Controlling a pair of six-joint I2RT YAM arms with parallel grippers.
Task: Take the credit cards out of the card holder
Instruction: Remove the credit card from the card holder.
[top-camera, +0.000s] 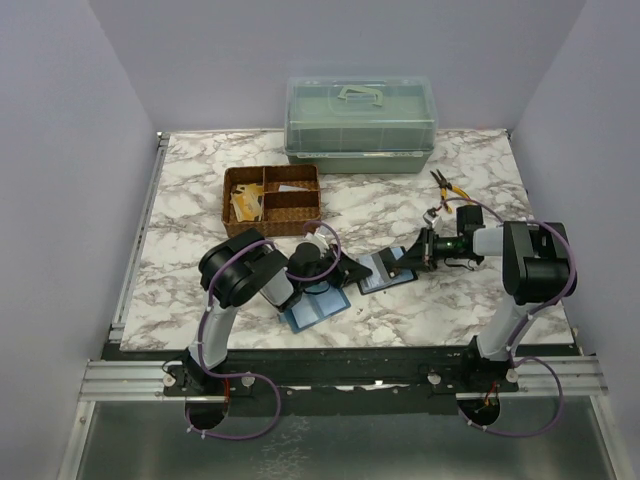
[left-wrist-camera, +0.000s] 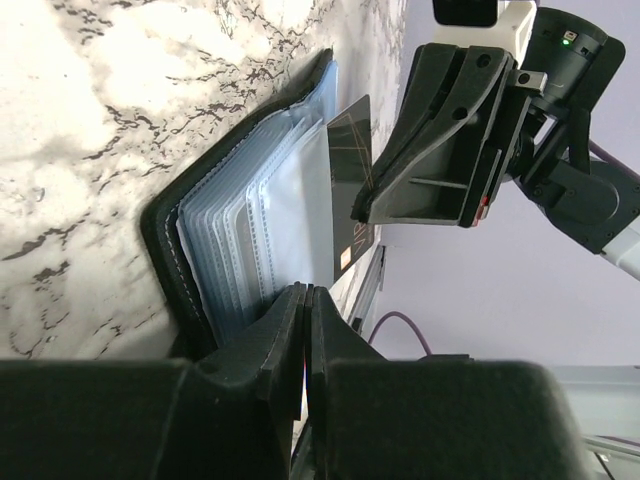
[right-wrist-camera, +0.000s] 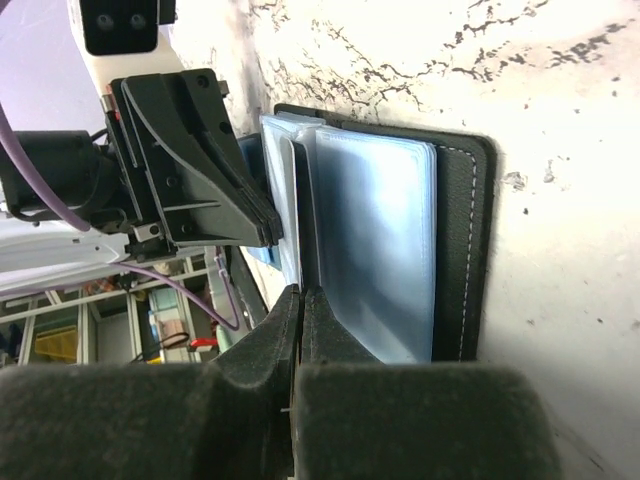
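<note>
While the card holder (right-wrist-camera: 455, 250) is lying open on the marble tabletop (top-camera: 190, 200) just ahead of the arm bases, its clear sleeves are fanning up between the two grippers. The left gripper (left-wrist-camera: 306, 298) is pinching a sleeve edge, its fingers showing barely a sliver between them. The right gripper (right-wrist-camera: 300, 296) is clamping shut on a dark credit card (left-wrist-camera: 350, 150) that is standing among the sleeves. Farther back, a divided wicker basket (top-camera: 280, 226) is sitting left of centre and yellow-handled pliers (top-camera: 452, 190) are lying off to the right. A lidded clear plastic box (top-camera: 360, 125) is standing at the far edge.
</note>
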